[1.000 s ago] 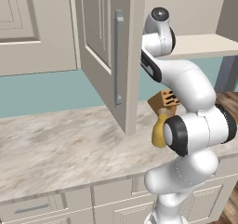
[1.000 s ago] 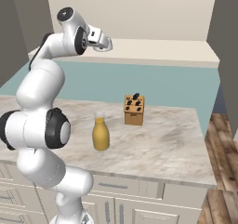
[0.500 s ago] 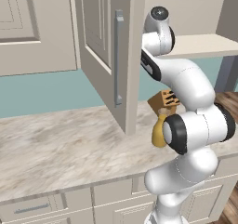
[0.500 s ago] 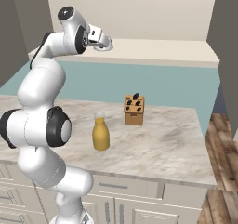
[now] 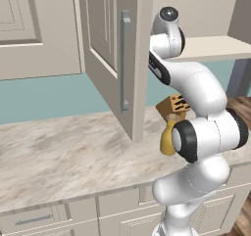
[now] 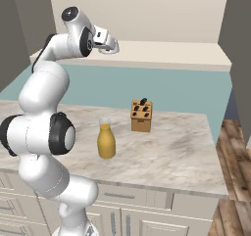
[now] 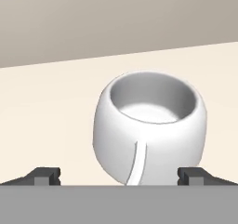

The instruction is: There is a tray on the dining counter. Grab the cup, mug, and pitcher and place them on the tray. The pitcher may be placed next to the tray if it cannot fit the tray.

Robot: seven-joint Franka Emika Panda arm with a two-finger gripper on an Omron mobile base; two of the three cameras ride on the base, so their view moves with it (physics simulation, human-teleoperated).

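The white-grey mug (image 7: 148,130) stands upright on a pale cabinet shelf (image 7: 51,116), close in front of my hand, its handle strip facing me. My gripper (image 7: 120,175) is open, one finger tip on each side of the mug's base and neither touching it. In the right base view the gripper (image 6: 112,45) reaches low over the shelf (image 6: 171,51). The mustard pitcher (image 6: 106,142) stands on the wall counter below, partly hidden by my arm in the left base view (image 5: 168,139). The tray, the cup and the dining counter are out of view.
A brown knife block (image 6: 141,115) stands on the marbled wall counter (image 6: 176,142) behind the pitcher. An open cabinet door (image 5: 120,59) with a long grey handle hangs to the left of my arm. Wooden floor (image 6: 235,171) lies to the right.
My hand has edged slightly forward over the shelf. The jaws have stayed open, and the pitcher and the knife block have not moved.
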